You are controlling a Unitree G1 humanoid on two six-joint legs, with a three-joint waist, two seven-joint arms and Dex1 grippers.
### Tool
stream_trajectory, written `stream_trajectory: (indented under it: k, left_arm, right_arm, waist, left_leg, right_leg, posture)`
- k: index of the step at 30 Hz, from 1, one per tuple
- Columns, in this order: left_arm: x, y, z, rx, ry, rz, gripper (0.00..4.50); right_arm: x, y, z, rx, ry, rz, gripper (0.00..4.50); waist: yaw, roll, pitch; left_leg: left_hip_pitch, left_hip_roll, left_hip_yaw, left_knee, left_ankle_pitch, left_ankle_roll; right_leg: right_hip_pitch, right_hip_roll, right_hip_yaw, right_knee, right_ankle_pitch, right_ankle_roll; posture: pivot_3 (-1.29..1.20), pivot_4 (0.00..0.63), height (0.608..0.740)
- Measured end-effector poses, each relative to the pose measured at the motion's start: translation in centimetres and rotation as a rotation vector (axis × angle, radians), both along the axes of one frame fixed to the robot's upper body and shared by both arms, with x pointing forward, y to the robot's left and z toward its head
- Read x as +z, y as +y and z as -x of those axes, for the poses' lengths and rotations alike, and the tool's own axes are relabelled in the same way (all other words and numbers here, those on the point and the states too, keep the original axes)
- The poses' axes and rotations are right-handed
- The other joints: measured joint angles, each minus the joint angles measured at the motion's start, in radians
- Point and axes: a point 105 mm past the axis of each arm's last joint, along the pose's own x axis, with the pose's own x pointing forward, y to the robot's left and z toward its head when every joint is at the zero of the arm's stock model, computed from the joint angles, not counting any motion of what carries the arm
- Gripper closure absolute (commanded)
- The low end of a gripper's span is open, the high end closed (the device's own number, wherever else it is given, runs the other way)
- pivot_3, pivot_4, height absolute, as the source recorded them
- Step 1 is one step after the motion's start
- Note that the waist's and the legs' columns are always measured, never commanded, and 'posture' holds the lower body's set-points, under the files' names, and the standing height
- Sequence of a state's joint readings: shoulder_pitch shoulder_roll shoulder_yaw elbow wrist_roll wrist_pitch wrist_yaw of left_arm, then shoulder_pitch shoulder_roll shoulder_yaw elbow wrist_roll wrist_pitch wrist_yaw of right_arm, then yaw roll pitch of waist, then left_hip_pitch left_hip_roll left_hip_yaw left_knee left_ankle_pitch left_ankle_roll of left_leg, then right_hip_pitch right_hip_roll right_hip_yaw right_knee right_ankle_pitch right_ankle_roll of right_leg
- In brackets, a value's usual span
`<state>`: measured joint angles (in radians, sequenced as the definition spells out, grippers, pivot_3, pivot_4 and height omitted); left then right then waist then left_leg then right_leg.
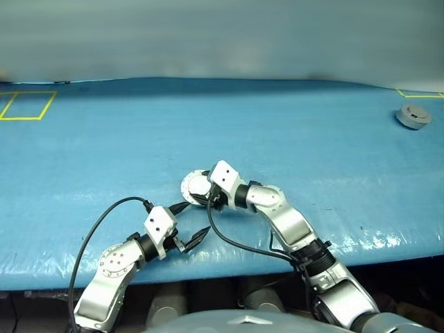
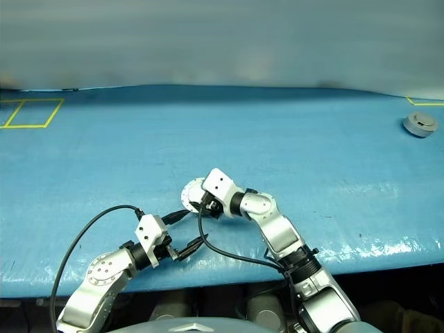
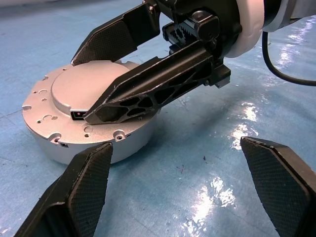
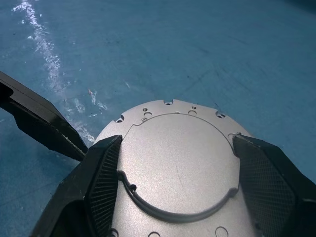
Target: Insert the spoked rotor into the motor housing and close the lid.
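Far left on the blue desk, a yellow tape square marks out a spot; nothing sits in it. Near edge, left of centre: left hand, fingers spread wide and holding nothing, pointed toward the silver case just ahead of it. It hovers close but apart, likely parked in reserve while the other arm works. Centre: the motor housing rests flat on the desk, plain grey face up. Its top is a smooth round plate ringed with small holes, so the lid looks to be already seated on it, though I cannot tell if it is fully home. No spoked wheel visible anywhere; judged to be inside, unconfirmed. Right hand comes in from the right, angled down over the housing. Its two black fingers stand on either side of the raised round plate, close to its edge, and one finger lies across the top in the left wrist view. Whether they press the plate or only bracket it I cannot tell. That straddle suits pressing or squaring the lid. Far right, well away: a small grey round part, too small to identify.
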<state>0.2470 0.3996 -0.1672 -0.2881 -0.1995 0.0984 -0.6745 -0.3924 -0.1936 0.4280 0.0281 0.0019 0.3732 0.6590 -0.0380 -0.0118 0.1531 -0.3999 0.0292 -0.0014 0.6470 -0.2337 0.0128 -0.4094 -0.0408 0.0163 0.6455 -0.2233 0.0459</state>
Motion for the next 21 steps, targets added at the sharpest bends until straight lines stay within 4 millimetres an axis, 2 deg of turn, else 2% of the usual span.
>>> stream_trajectory:
  k: [21]
  left_arm:
    - [0.0,0.1,-0.1,0.01,-0.001,-0.001,0.0]
  right_arm:
    - [0.8,0.5,-1.3,0.092,0.038,0.007,1.25]
  waist:
    - [-0.001,0.0,0.0]
  left_leg:
    - [-0.001,0.002,0.001,0.0,0.0,0.0]
  right_leg:
    - [0.0,0.003,0.002,0.001,0.001,-0.002]
  posture:
    - [0.0,0.15,0.74]
